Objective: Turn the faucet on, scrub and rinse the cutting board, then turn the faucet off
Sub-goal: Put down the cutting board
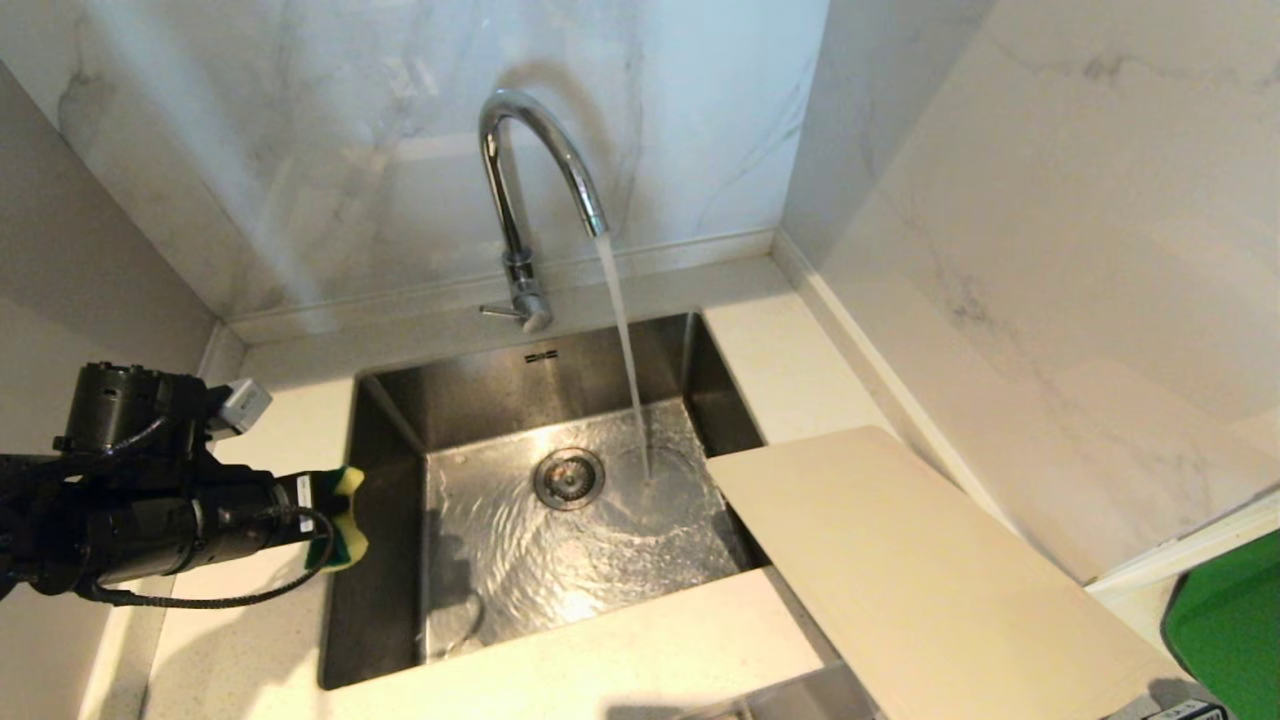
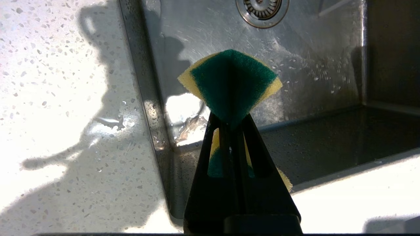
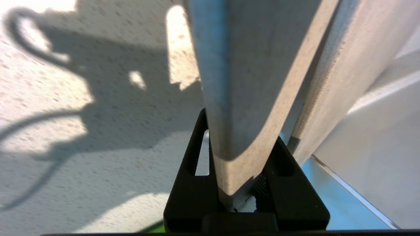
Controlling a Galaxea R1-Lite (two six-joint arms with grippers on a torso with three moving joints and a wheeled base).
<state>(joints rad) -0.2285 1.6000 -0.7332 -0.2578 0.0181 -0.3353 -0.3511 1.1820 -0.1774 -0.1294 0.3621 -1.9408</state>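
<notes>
The chrome faucet [image 1: 520, 200] is running, and its stream [image 1: 625, 350] falls into the steel sink [image 1: 480, 390] to the right of the drain [image 1: 568, 478]. Its thin lever [image 1: 497, 312] sticks out to the left at the base. The cream cutting board [image 1: 920, 570] lies slanted over the right counter, its far corner reaching over the sink's right edge. My right gripper [image 3: 241, 126] is out of the head view; in its wrist view it is shut on the rounded corner of the cutting board [image 3: 249, 82]. My left gripper [image 1: 345, 515] hovers at the sink's left rim, shut on a folded yellow-green sponge [image 2: 229, 82].
Marble walls close in behind and on the right. Speckled white counter [image 1: 600, 660] surrounds the sink, with a narrow strip in front. A green object [image 1: 1230, 620] shows at the lower right edge. Water swirls over the sink floor.
</notes>
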